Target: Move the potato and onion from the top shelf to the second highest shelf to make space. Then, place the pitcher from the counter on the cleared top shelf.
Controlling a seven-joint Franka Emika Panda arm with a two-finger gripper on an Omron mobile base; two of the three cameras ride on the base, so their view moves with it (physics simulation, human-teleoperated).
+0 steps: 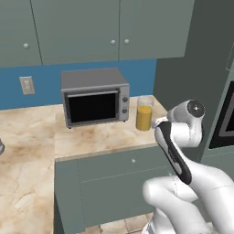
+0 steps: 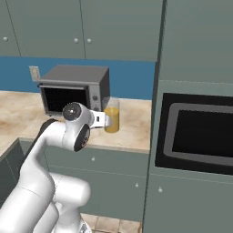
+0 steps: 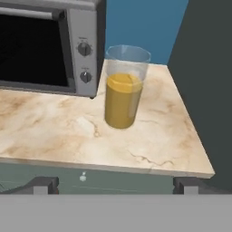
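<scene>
- Left base view: clear cylindrical pitcher (image 1: 144, 113) of orange-yellow liquid standing upright on the beige marbled stone worktop (image 1: 91, 137), just beside the right end of the grey boxy toaster oven (image 1: 95, 96), near the worktop's right rear corner against the dark grey-green tall wall unit (image 1: 192, 59). White arm folded in front of the worktop's right end, wrist level with the pitcher's lower half and close on its right; tool itself hidden behind the arm here.
- Right base view: same pitcher (image 2: 112, 116) upright just right of the toaster oven (image 2: 75, 88), on the worktop (image 2: 134, 123). Pale part of the hand reaching toward it from the left, near or at its side; contact not possible to settle from this angle. Black built-in oven window (image 2: 200, 134) set in the tall unit to the right, well apart.
- Hand view: tool (image 3: 116, 185) spread to its widest, nothing held, fingertips (image 3: 43, 185) low at either side, over the worktop's front edge. Pitcher (image 3: 123, 86) straight ahead and centred between them, still apart, long axis vertical, base planted on the worktop (image 3: 54, 127). Toaster oven (image 3: 50, 45) just left of it, knobs facing out.
- Judged: a straight advance along the pointing line should bring the pitcher between the jaws; little spare room on the toaster-oven side.
</scene>
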